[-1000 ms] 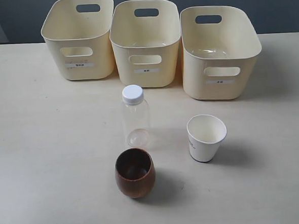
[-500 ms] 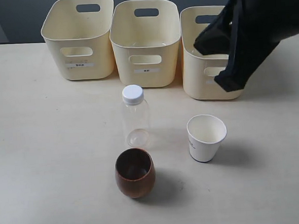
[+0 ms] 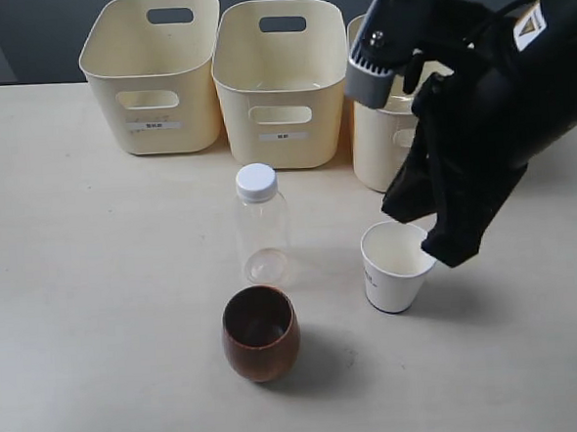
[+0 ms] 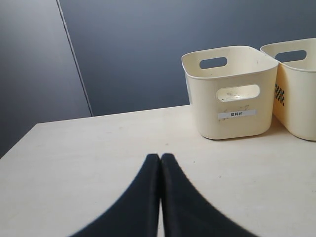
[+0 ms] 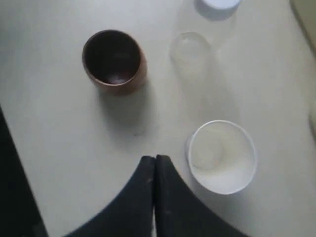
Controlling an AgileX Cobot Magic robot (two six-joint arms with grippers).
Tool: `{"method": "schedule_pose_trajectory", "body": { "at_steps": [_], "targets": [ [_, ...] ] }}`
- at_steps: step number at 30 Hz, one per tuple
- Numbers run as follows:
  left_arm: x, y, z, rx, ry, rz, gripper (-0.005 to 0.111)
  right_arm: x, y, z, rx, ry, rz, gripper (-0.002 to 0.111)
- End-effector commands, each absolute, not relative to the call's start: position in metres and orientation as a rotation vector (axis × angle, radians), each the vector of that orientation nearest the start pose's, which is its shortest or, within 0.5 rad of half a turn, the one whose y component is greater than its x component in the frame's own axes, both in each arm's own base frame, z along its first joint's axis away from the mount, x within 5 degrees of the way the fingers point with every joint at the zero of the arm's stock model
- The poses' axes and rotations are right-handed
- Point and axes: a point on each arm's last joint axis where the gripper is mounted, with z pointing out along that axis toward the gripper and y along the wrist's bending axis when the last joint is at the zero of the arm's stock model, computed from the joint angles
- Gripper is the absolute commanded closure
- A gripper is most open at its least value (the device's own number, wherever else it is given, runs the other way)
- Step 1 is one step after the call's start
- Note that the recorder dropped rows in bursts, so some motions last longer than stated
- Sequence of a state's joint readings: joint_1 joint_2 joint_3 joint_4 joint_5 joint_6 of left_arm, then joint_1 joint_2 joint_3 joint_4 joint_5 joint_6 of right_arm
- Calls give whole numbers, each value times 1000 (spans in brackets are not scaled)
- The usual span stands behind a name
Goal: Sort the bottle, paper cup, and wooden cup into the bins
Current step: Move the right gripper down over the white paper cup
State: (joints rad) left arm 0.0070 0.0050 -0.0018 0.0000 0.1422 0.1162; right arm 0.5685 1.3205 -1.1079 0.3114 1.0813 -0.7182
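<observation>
My right gripper (image 5: 155, 163), fingers pressed together, is still well above the paper cup (image 3: 397, 265). It has dropped from over the bins (image 3: 280, 79); my left gripper (image 4: 160, 160) is clenched too.

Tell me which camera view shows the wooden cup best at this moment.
The exterior view: the wooden cup stands upright and unobstructed on the table, nearest the camera, with its rounded side and dark inside both visible. The right wrist view shows it from above, slightly blurred, mostly its rim and interior. The left wrist view does not show it.
</observation>
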Motion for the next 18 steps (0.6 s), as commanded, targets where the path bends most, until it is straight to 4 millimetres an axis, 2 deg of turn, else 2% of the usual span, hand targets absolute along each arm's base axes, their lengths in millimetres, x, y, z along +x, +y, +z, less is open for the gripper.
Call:
{"method": "schedule_pose_trajectory", "body": {
  "at_steps": [1, 12, 18],
  "targets": [
    [56, 0, 201, 87, 1617, 94, 107, 203, 163, 303, -1580, 2333, 432, 109],
    [56, 0, 201, 87, 1617, 94, 107, 231, 177, 254, -1634, 2469, 399, 109],
    [56, 0, 201, 87, 1617, 94, 107, 237, 176, 243, -1673, 2485, 331, 109]
  ]
}}
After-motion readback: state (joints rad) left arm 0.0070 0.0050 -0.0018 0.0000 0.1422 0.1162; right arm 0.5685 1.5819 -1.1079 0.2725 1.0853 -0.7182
